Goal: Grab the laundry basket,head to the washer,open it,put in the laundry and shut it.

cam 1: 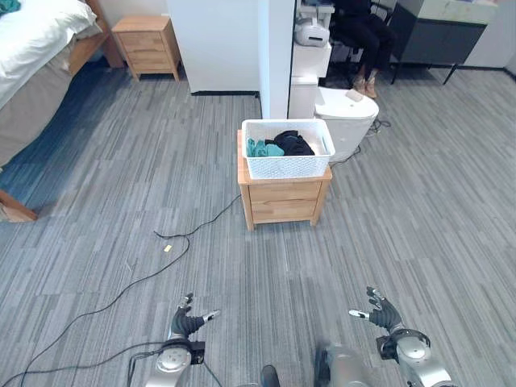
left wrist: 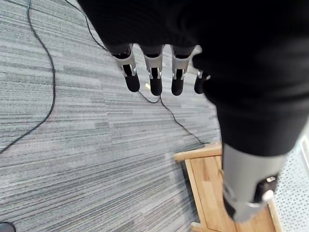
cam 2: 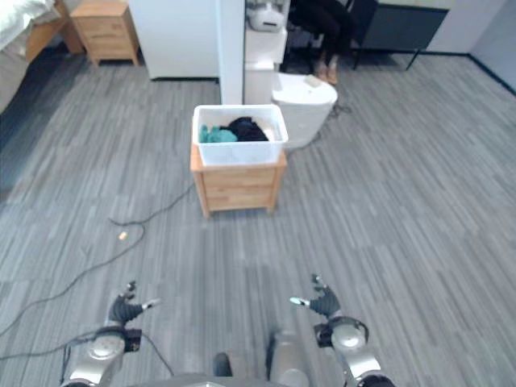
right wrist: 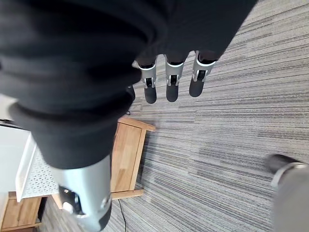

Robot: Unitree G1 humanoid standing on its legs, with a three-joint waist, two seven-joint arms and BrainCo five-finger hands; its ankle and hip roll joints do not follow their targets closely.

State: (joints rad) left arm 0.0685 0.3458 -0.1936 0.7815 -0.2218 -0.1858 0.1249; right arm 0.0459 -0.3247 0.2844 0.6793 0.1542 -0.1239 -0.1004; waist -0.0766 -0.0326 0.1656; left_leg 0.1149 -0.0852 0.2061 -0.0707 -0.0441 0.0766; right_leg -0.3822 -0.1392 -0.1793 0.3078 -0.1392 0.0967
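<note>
The left hand (cam 1: 187, 322) hangs spread and empty; the basket (cam 1: 287, 148) of laundry (cam 1: 278, 145) covers the nightstand (cam 1: 284, 197) top, well ahead. The right hand (cam 1: 384, 314) is spread too. The robot should approach squarely, then grip both end rims.

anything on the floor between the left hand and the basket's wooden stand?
Left eye view: a black cable and a small yellow scrap on grey carpet between left hand and wooden nightstand.

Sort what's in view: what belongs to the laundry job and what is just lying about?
Job: white laundry basket with clothes, on a wooden stand; open left hand and right hand.

Lying about: bed, white toilet, nightstand, floor cable, seated person.
</note>
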